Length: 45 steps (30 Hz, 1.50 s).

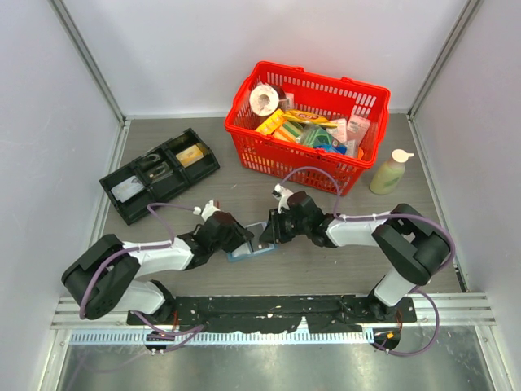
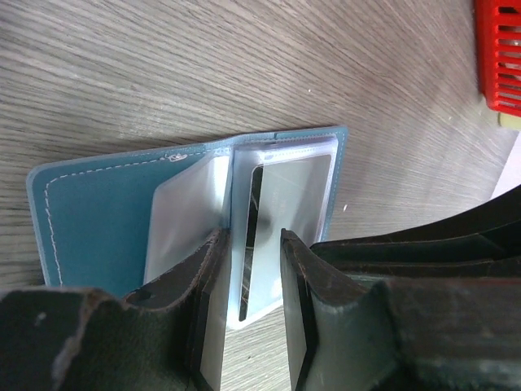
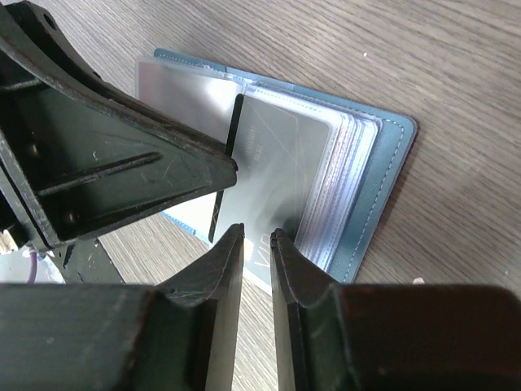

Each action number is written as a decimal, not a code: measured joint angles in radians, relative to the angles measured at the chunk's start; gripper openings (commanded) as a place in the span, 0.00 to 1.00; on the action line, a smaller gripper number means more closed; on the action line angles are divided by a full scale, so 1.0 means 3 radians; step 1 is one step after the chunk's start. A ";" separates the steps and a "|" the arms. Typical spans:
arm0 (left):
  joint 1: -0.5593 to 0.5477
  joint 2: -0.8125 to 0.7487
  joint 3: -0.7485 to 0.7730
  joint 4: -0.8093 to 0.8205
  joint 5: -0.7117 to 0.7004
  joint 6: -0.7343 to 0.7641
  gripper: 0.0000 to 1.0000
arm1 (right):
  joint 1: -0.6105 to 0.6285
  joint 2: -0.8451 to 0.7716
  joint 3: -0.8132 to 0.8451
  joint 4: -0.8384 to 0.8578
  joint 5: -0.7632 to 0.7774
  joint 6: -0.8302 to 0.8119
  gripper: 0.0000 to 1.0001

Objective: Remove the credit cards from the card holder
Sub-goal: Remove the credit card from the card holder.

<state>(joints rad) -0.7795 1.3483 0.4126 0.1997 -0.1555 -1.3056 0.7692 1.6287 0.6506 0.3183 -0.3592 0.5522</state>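
Note:
The blue card holder (image 1: 251, 252) lies open on the wooden table between my two grippers. In the left wrist view its blue panel (image 2: 98, 220) and clear pockets show, with the silvery-grey card (image 2: 289, 212) in a pocket. My left gripper (image 2: 251, 235) is open, its fingertips on either side of that pocket's edge. In the right wrist view the holder (image 3: 383, 171) and the silvery card (image 3: 277, 155) lie just beyond my right gripper (image 3: 256, 232). That gripper is open by a narrow gap at the card's near edge. The left gripper's finger (image 3: 122, 163) touches the card. A tan card is in view in the black tray.
A red basket (image 1: 358, 85) full of goods stands at the back right, and its corner shows in the left wrist view (image 2: 496, 49). A black compartmented tray (image 1: 114, 195) is at the back left. A pale bottle (image 1: 389, 173) stands right of the basket.

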 measured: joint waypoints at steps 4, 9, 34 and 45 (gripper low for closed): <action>0.0014 0.0001 -0.0092 0.0192 0.0034 -0.0015 0.33 | -0.0006 -0.0090 -0.0038 -0.0070 0.0051 0.0003 0.27; 0.0019 -0.0017 -0.0187 0.0354 0.0064 -0.0017 0.32 | -0.0083 -0.0182 -0.0070 -0.0141 0.0134 0.0041 0.27; 0.0033 -0.0080 -0.0431 0.0795 0.0226 -0.0014 0.20 | -0.0168 -0.0067 -0.0088 -0.0109 -0.0125 0.0075 0.21; 0.0055 -0.0079 -0.0571 0.1076 0.0261 -0.0001 0.00 | -0.0175 -0.0058 -0.0088 -0.0097 -0.0149 0.0071 0.21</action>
<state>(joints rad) -0.7631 1.3247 0.2413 0.5224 -0.0772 -1.3060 0.7166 1.6112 0.6243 0.2893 -0.4038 0.5735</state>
